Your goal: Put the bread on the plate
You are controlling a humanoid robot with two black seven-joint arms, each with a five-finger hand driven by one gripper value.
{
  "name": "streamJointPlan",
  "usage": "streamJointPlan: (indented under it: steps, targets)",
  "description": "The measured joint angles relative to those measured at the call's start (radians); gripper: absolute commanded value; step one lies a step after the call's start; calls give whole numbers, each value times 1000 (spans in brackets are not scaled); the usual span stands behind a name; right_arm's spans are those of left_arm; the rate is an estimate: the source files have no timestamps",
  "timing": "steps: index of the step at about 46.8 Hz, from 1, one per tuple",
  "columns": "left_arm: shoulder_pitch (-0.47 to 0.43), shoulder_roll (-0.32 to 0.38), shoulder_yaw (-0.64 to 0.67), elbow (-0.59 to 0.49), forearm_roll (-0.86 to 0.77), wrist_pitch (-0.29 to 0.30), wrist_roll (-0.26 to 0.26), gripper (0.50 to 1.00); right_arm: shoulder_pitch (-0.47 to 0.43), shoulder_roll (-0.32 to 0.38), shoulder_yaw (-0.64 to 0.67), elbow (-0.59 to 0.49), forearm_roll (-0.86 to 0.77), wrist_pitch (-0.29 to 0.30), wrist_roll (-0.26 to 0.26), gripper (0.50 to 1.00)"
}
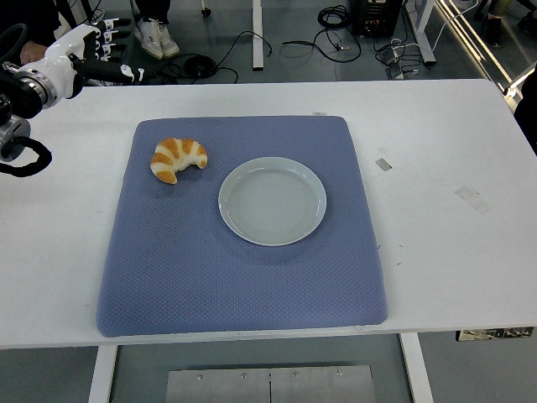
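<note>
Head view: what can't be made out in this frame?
- Left robot hand: at the top-left corner, arm cut by the left edge.
- Right arm: out of frame.
- Croissant underside: hidden against the blue mat.
- Person's shoes: body cut by the top edge.

1. You have a white table [436, 252] filling most of the view, with its near edge at the bottom.
2. A blue textured mat [210, 277] lies flat across the table's middle.
3. You can see two small pieces of tape [383, 164] [472, 196] on the bare tabletop right of the mat.
4. Beyond the far edge, black cables [252, 46] trail over the grey floor.
5. A pair of white shoes [156, 35] shows on the floor at the top left.
6. A metal plate [268, 384] sits beneath the near edge.
</note>
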Motion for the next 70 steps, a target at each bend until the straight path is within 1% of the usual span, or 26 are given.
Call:
streamJointPlan:
  steps: [6,10,13,14,17,24,30,35,39,42,47,56,61,70]
  targets:
    - [-17,38,1,-33,10,-6,16,945,0,0,0,0,0,0,0,1000]
    - [-22,63,1,-86,72,-3,28,942,0,0,0,0,0,0,0,1000]
    - [-23,65,4,-105,144,3,53,940,0,0,0,0,0,0,0,1000]
    - [-21,63,5,-106,171,5,71,940,0,0,0,0,0,0,0,1000]
    - [-13,59,6,-109,214,6,95,934,0,0,0,0,0,0,0,1000]
    - [-9,47,27,-117,246,7,118,925,0,0,0,0,0,0,0,1000]
    - [-25,45,39,-117,253,8,148,924,0,0,0,0,0,0,0,1000]
    - [-37,40,42,-117,274,8,158,924,0,0,0,0,0,0,0,1000]
    - [-44,17,55,-116,303,8,181,924,0,0,0,0,0,0,0,1000]
    - [-62,-8,104,-115,340,11,197,925,0,0,0,0,0,0,0,1000]
    - [-79,-19,155,-115,359,31,203,925,0,0,0,0,0,0,0,1000]
    - [-78,-29,165,-114,384,34,207,924,0,0,0,0,0,0,0,1000]
    - [-60,-54,167,-117,422,35,243,924,0,0,0,0,0,0,0,1000]
    - [-53,-52,179,-134,425,35,259,924,0,0,0,0,0,0,0,1000]
